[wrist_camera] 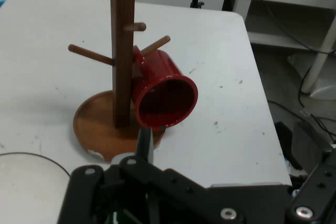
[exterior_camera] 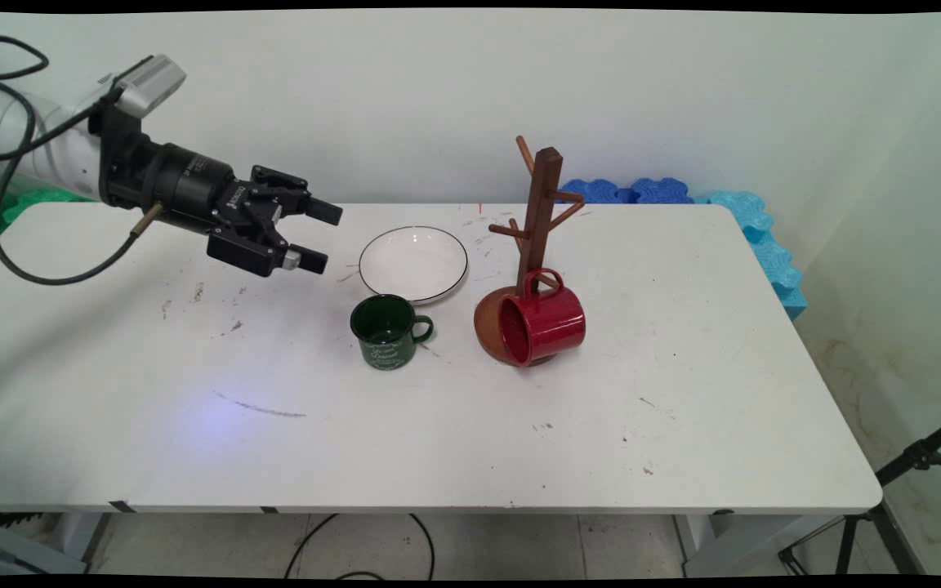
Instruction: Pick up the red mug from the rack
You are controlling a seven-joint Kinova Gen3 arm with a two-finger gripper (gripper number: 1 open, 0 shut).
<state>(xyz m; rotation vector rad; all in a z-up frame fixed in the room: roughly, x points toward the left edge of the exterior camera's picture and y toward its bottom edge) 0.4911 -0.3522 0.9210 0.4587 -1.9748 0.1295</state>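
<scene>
**Gripper up and empty, left of the dishes**

Main view: gripper point(exterior_camera: 317, 237) hangs above the table point(exterior_camera: 683, 425), upper left, pointing right, roughly level. Fingers spread apart w/ a clear gap, nothing between them. Nearest thing is the white plate point(exterior_camera: 413, 263), black rim, lying flat just to the right of the fingertips but lower, not touched. Green mug point(exterior_camera: 387, 331) stands upright just in front of the plate, handle to the right, apart from the gripper. Right of those: wooden mug tree point(exterior_camera: 537, 220) w/ pegs, on a round brown base. Red mug point(exterior_camera: 542, 320) hangs by its handle on a low peg, tipped on its side, mouth facing the near-left, body over the base. Blue foam pieces point(exterior_camera: 756, 229) lie along the table's far-right edge. Black cable loops under the arm at left.

Hand view: mug tree point(wrist_camera: 123, 51) near centre, post upright, round base on the table point(wrist_camera: 231, 103). Red mug point(wrist_camera: 165, 98) tilted, open mouth toward the camera, hooked on a peg just right of the post. Plate rim point(wrist_camera: 37, 158) shows at bottom left. Gripper linkage fills the bottom edge; one finger point(wrist_camera: 144, 142) pokes up in front of the base, the other is out to the right, well apart.
</scene>
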